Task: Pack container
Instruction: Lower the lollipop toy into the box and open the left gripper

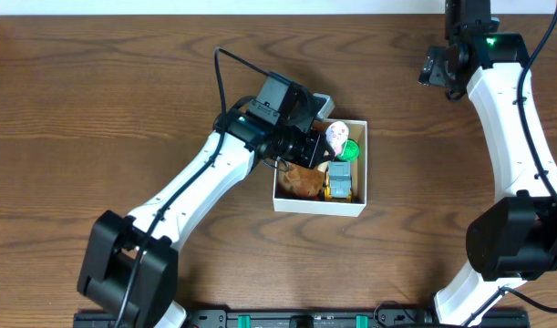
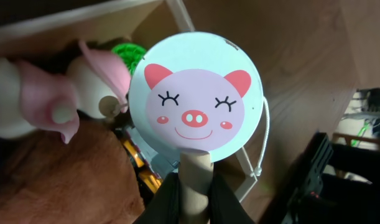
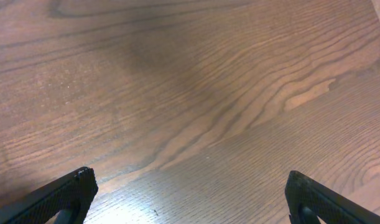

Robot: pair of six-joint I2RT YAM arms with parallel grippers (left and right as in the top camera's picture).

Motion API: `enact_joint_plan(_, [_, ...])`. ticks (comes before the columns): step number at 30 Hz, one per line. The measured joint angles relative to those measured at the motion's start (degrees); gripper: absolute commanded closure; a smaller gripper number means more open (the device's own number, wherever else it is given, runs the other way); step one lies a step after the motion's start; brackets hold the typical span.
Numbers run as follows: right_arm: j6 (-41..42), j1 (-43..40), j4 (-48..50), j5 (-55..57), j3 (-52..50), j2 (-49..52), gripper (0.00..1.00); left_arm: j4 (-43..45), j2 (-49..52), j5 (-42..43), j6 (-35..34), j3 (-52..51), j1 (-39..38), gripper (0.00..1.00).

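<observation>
Right, we're over the container (image 1: 319,206) now, a shallow white box with a brown inside, sitting on the wooden table (image 1: 96,91) a little right of centre in the overhead view. The left gripper (image 1: 314,146) hangs over its upper left corner.

Up close on the left wrist camera, the left gripper (image 2: 193,190) is clamped on the tan handle (image 2: 194,171) of a pig-face paddle (image 2: 196,96). We can see the dark fingers (image 2: 166,202) pressing the handle from either side. The paddle's round pale blue disc faces the lens, with a pink pig face, closed lashes and a small smile. A thin white string (image 2: 264,134) dangles off its right side.

Behind the paddle the box is already crowded. We've got a pink-and-white toy (image 2: 40,93) at the left, something green (image 2: 127,53) just behind the disc's top edge, a brown plush toy (image 2: 59,180) low down, and a yellow toy vehicle (image 2: 137,165) peeking out beneath the disc. The container's brown inner wall (image 2: 78,28) runs across the top of that view.

From overhead, the brown plush (image 1: 301,179) fills the lower left of the box, the yellow vehicle (image 1: 338,182) lies beside it on the right, and the green piece (image 1: 352,148) sits near the right wall.

Over on the far side, the right gripper (image 1: 439,68) waits well apart from the box, near the table's top right edge. Its own camera shows the right gripper (image 3: 190,202) spread wide, its black fingertips (image 3: 65,193) at the frame's lower corners, with bare wood grain (image 3: 190,93) between them.
</observation>
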Motion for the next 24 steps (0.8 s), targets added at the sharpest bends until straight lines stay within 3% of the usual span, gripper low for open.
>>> enact_joint_plan(6, [0.0, 0.0, 0.0, 0.0, 0.0, 0.0, 0.01, 0.0, 3.1, 0.0, -4.3, 0.0, 0.0, 0.93])
enact_joint_plan(8, [0.0, 0.0, 0.0, 0.0, 0.0, 0.0, 0.01, 0.0, 3.7, 0.0, -5.1, 0.0, 0.0, 0.89])
enact_joint_plan(10, [0.0, 0.0, 0.0, 0.0, 0.0, 0.0, 0.01, 0.0, 3.8, 0.0, -5.6, 0.0, 0.0, 0.60])
enact_joint_plan(15, [0.0, 0.0, 0.0, 0.0, 0.0, 0.0, 0.01, 0.0, 3.8, 0.0, -6.1, 0.0, 0.0, 0.30])
enact_joint_plan(24, [0.0, 0.0, 0.0, 0.0, 0.0, 0.0, 0.01, 0.0, 3.8, 0.0, -6.8, 0.0, 0.1, 0.30])
